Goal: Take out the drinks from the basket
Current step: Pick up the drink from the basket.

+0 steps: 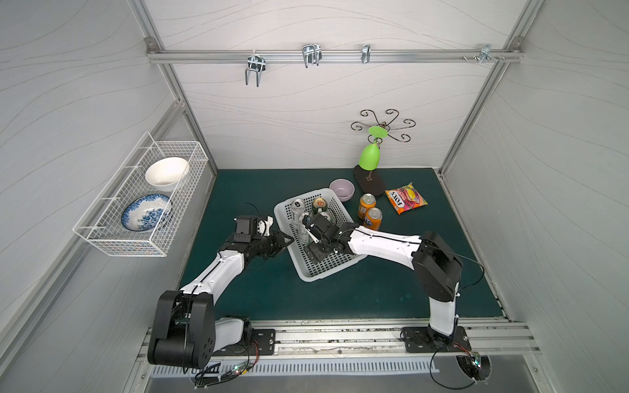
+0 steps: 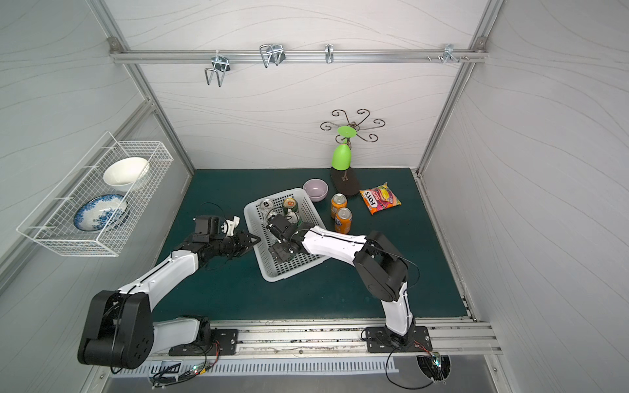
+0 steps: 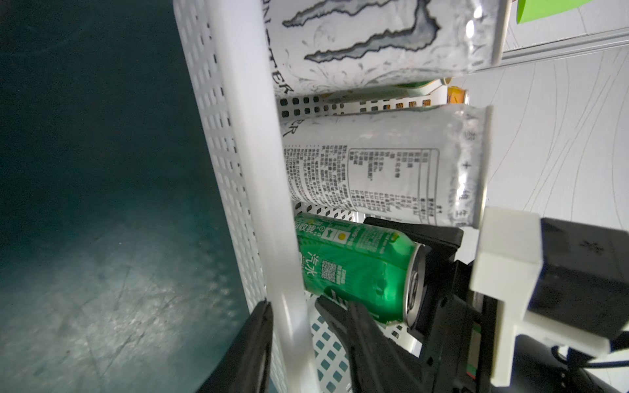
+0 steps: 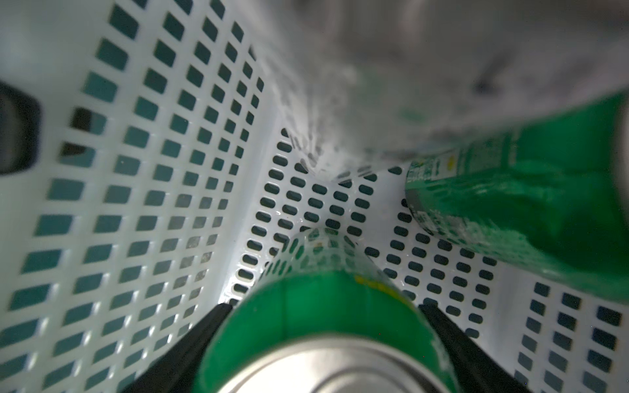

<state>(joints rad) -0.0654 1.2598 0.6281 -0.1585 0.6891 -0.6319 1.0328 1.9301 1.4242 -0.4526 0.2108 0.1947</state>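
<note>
The white perforated basket point(image 1: 308, 277) point(image 2: 272, 276) stands mid-table. My left gripper point(image 1: 289, 240) point(image 3: 292, 301) is shut on its left rim point(image 3: 245, 136), one finger outside and one inside. My right gripper point(image 4: 325, 306) reaches down into the basket and is shut on an upright green can point(image 4: 306, 306) point(image 3: 354, 268), with a finger against each side. Beside it stand a second green can point(image 4: 527, 204), two silver-white cans point(image 3: 374, 41) point(image 3: 374, 163) and a cream-and-green can point(image 1: 320, 203). Two orange cans point(image 1: 367, 204) point(image 1: 373, 217) stand on the mat right of the basket.
A lilac bowl point(image 1: 342, 189) sits just behind the basket. A candy bag point(image 1: 405, 198) lies to the right of the orange cans. A green glass point(image 1: 369, 156) hangs on a stand at the back. A wire rack point(image 1: 143, 204) with two bowls hangs on the left wall.
</note>
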